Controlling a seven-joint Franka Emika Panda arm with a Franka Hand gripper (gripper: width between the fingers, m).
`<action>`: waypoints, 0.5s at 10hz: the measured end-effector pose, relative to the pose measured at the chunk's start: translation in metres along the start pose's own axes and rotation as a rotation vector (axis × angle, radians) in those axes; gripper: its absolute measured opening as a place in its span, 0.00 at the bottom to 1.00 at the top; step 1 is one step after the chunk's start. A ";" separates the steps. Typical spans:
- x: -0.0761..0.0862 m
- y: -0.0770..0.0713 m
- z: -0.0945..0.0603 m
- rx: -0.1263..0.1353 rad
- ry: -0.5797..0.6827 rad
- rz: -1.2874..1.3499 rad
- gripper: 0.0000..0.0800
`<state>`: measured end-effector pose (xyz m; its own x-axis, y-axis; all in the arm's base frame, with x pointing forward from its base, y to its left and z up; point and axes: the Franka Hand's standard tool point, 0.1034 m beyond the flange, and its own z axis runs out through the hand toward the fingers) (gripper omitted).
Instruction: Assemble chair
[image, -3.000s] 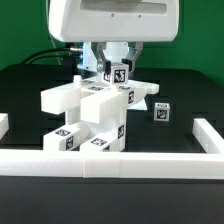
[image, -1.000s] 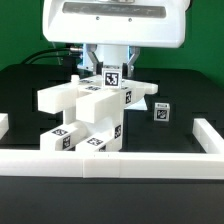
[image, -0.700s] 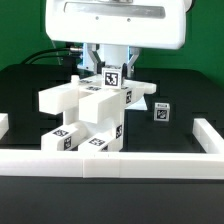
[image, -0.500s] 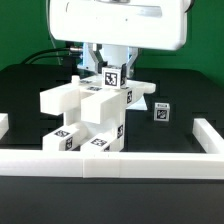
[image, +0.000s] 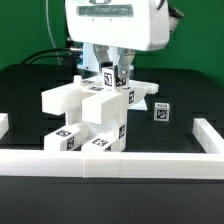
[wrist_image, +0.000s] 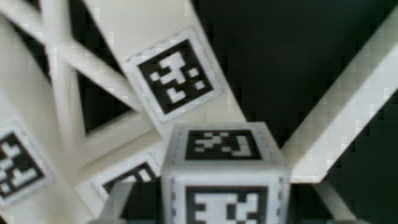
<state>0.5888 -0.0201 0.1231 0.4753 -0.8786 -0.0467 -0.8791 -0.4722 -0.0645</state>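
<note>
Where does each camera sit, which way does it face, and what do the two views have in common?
Exterior view: off the arm, a little above table height, looking over the border rail at the chair; the end effector hangs over it.
Wrist view: on the wrist, very close to the chair's tagged bars and a tagged block; the gripper's fingers show at the bottom, either side of the block.
Shared: both show the chair's tagged white pieces; the block is probably the one at the end effector in the exterior view.

Chair behind border rail, loose tagged piece at exterior view's right
</note>
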 end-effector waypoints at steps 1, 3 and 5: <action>0.000 0.000 0.000 0.005 -0.006 0.077 0.36; -0.003 -0.002 0.000 0.003 -0.008 0.243 0.36; -0.005 -0.004 0.000 0.003 -0.008 0.365 0.36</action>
<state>0.5900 -0.0142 0.1233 0.1300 -0.9887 -0.0748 -0.9909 -0.1269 -0.0447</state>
